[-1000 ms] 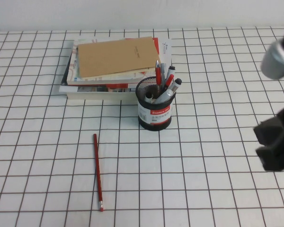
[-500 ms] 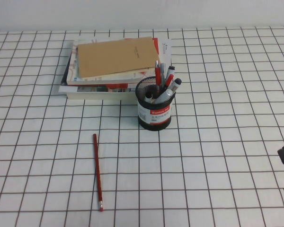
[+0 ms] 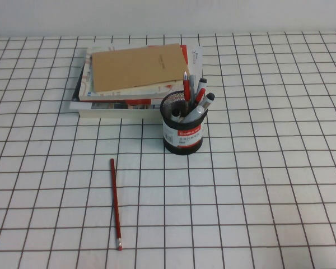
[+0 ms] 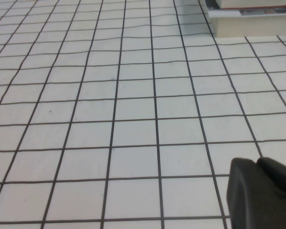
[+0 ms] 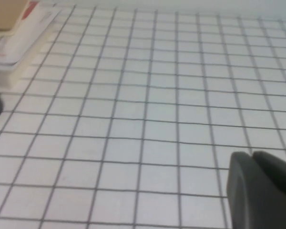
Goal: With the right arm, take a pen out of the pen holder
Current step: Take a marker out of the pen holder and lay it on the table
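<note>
Checked tabletop (image 3: 269,196), books (image 3: 134,73) just behind the holder (image 3: 182,131). The danger: the right tool (image 5: 255,167) is closed on nothing. Arrive like that and it could shove the light holder over. The pens (image 3: 193,98) stand crowded, so a slanted pull may drag neighbours. The right tool hangs low, well right of the holder and its pens. The left tool (image 4: 257,181) is low, well left of the holder; open or closed, I cannot tell. A pencil (image 3: 116,204) lies apart from the holder, robot-side.
</note>
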